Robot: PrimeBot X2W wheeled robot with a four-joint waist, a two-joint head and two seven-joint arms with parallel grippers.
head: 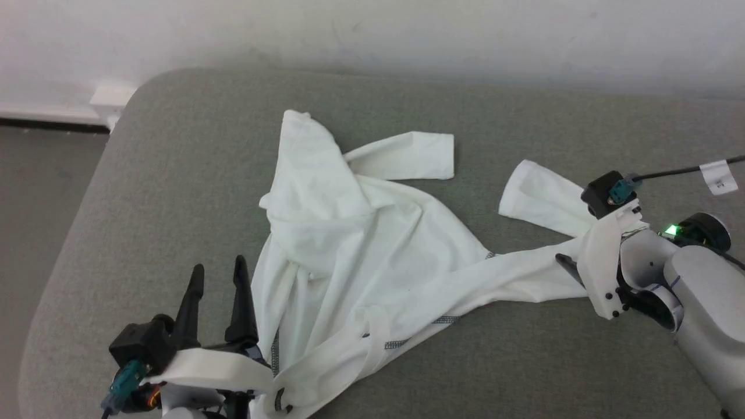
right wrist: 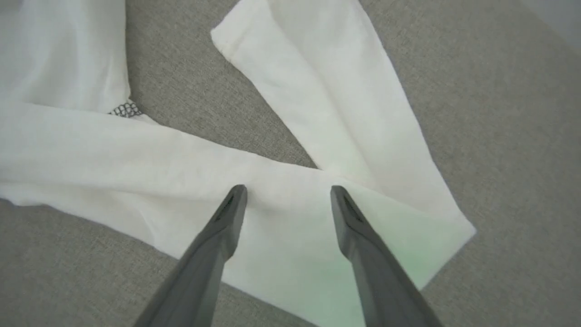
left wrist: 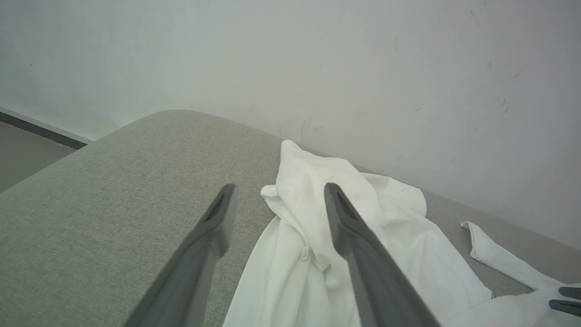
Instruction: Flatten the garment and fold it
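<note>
- The left gripper (head: 219,265) is held with its fingers spread and nothing between them. It stands at 7 o'clock of the garment (head: 361,250), just beside the bunched edge.
- That near edge is best pinched through as few layers as possible and drawn toward 9 o'clock, low over the grey cushion (head: 174,174). The heap would then be opened rather than dragged whole.
- The right gripper (right wrist: 288,188) is likewise spread and empty, poised over the bend of the long leg at 3 o'clock. Whether the cloth is touched cannot be told.
- The doubled-back end is best taken near its cuff and laid out toward 3 o'clock, so that the kink is removed before any fold is made.
- The garment is spread across the middle of the cushion. It is thin white cloth, crumpled and layered at left and centre, with a peak toward 12 o'clock.
- Grey-black zigzag stitching is seen along the seams at 6 o'clock.
- A short tube lies flat toward 1 o'clock. The long leg is run out toward 3 o'clock and doubled back toward 11 o'clock.
</note>
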